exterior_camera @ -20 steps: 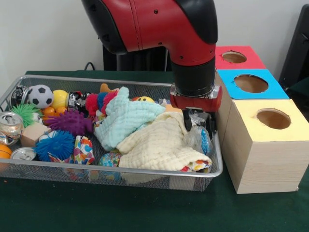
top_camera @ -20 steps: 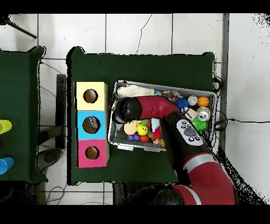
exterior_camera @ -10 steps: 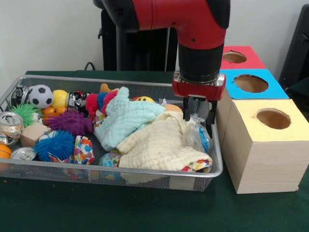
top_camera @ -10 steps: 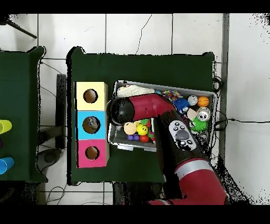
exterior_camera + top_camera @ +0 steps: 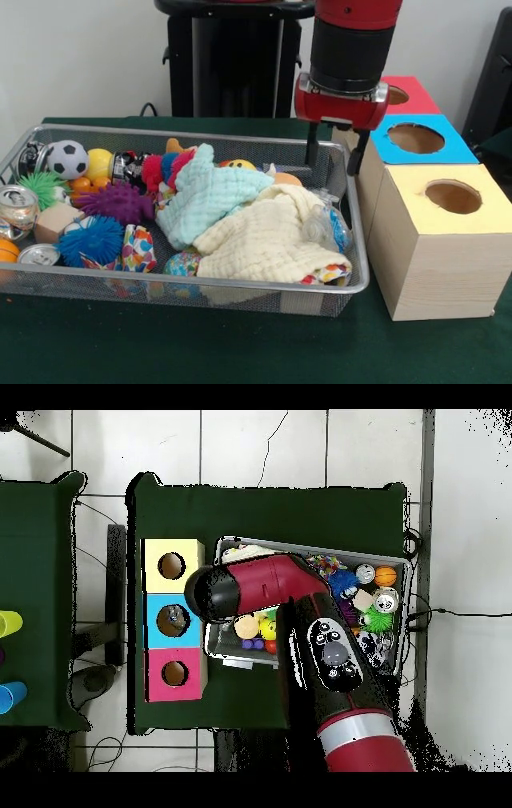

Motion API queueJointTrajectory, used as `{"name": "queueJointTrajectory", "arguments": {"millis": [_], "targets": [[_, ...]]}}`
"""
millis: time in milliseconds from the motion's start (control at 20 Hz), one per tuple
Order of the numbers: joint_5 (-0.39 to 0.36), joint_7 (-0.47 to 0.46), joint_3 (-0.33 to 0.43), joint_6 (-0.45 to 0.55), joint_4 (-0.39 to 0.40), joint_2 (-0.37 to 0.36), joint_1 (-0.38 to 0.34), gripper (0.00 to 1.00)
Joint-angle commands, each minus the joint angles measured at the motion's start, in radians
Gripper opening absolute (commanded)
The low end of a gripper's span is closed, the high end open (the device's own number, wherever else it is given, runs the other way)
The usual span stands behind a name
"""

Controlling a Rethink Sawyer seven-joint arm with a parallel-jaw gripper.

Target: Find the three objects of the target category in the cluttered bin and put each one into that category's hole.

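Note:
The wire-mesh bin (image 5: 160, 282) sits on the green table, full of toys and cloths; it also shows in the overhead view (image 5: 300, 548). One crushed clear bottle with a blue label (image 5: 328, 227) lies at the bin's right end, against the cream cloth (image 5: 264, 240). Another bottle shows inside the blue-topped box. My gripper (image 5: 332, 156) hangs above the bin's far right corner, well above the bottle, next to the blue-topped box (image 5: 416, 140). Its fingers are apart with nothing between them. In the overhead view the arm's wrist (image 5: 212, 594) hides the gripper.
Three wooden boxes with round holes stand right of the bin: yellow (image 5: 452, 196), blue, red (image 5: 392, 94). A light-blue cloth (image 5: 208, 196) lies mid-bin. Silver cans (image 5: 18, 206), spiky balls (image 5: 120, 202) and a soccer ball (image 5: 68, 158) fill the left end.
The gripper has risen out of the bin's right end, empty. The bottle stays in the bin beside the cream cloth.

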Motion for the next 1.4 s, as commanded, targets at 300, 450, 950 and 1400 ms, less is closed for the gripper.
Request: {"name": "queueJointTrajectory", "arguments": {"millis": [300, 450, 950, 1400], "targets": [[0.006, -0.171, 0.101, 0.01, 0.019, 0.07, -0.109, 1.0], [-0.004, -0.185, 0.132, -0.024, 0.03, 0.09, -0.13, 1.0], [0.014, -0.12, 0.189, -0.085, 0.076, 0.132, -0.155, 1.0], [0.002, -0.097, 0.213, -0.097, 0.055, 0.146, -0.146, 1.0]]}}
